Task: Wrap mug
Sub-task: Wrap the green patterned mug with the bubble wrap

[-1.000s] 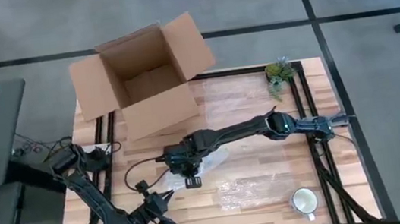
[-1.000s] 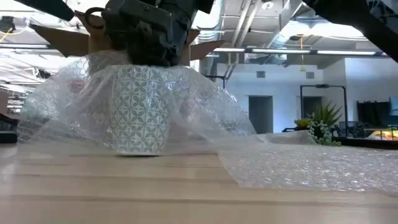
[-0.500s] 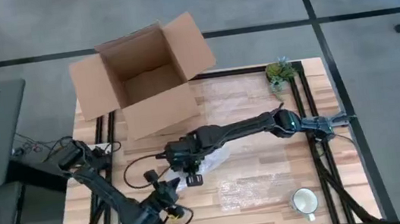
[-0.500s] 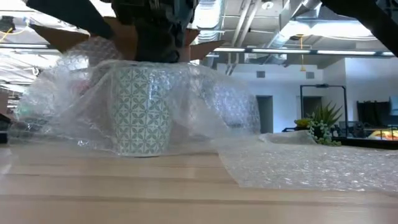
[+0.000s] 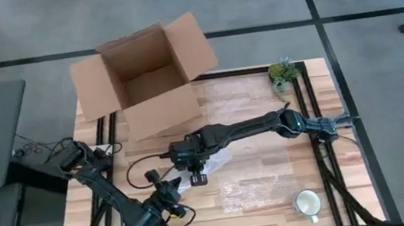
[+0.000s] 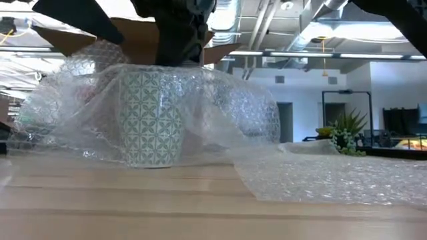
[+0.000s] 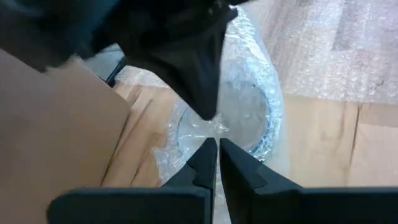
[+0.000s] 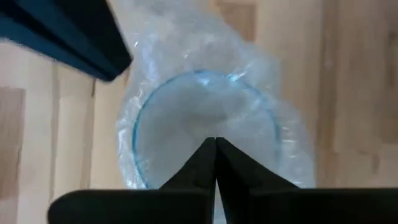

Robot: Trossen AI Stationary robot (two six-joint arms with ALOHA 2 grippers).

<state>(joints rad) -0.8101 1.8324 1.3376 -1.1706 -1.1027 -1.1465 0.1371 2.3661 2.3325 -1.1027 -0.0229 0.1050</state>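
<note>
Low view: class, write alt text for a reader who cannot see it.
A patterned mug stands upright on the wooden table, draped in clear bubble wrap, with a dark robot arm directly above it. A second bubble wrap sheet lies flat nearby; a small plant stands behind.

Overhead looking straight down; low, level across the table (image 6: 200,200); both wrists close above the wrapped mug (image 6: 151,120), shared by all.

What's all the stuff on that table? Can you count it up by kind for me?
Mugs: 2, patterned mug under wrap, white mug
Bubble wrap sheets: 3
Cardboard box: 1
Small plant: 1
Total: 7
</note>
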